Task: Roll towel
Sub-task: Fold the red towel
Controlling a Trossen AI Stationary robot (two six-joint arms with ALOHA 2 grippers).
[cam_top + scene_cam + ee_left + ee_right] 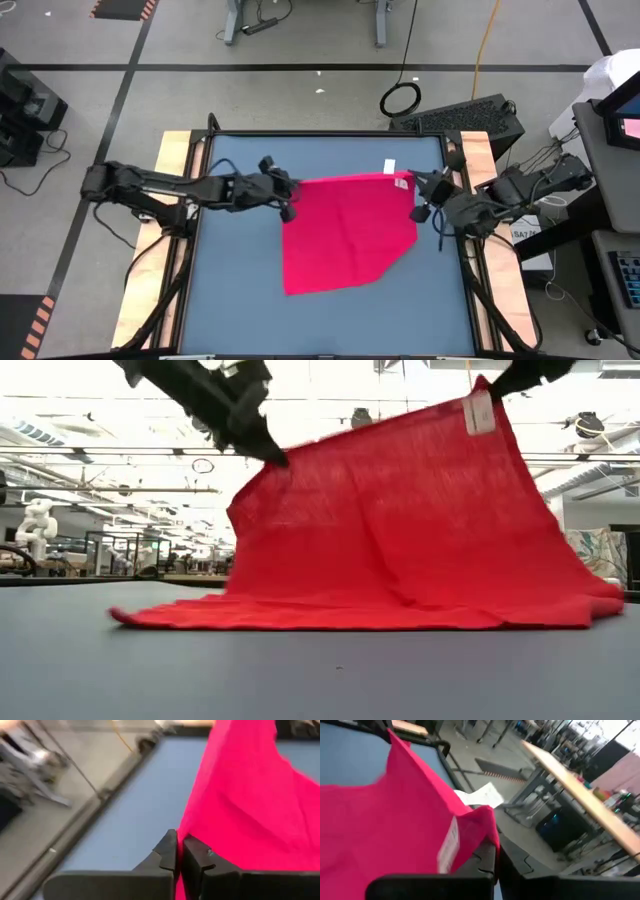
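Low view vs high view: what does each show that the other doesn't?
Low only: the towel hangs lifted off the table, its far edge raised and its near edge trailing on the surface. High only: the towel's outline, with one near corner cut off diagonally. Both: the left gripper and the right gripper pinching the far corners, white tag by the right one.

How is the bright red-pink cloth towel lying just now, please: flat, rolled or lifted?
Lifted, not rolled: the left gripper and right gripper hold the bright red-pink cloth towel up by its corners, its lower edge trailing on the table.

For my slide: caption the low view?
Both grippers, left and right, lift the red towel by its corners.
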